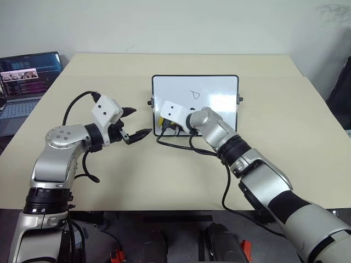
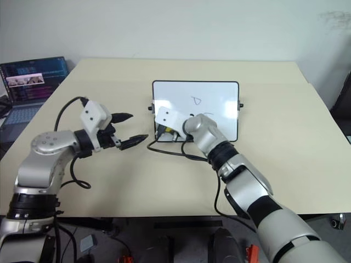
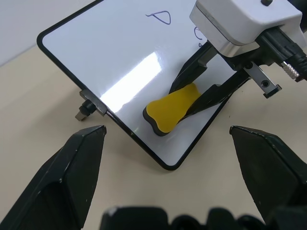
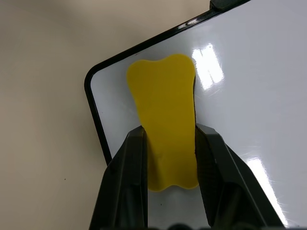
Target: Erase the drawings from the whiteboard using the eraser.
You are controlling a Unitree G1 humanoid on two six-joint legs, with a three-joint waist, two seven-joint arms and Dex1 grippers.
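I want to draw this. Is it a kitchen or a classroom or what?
Probably an office or lab workroom: a plain beige table against a bare wall, a whiteboard lying on it, and an open laptop showing code beside it.

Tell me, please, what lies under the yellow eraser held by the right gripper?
The eraser, clamped in the right gripper, sits on the whiteboard near one rounded corner. Bare white surface shows around it; whether any ink lies beneath is hidden. A triangle drawing remains farther up the board.
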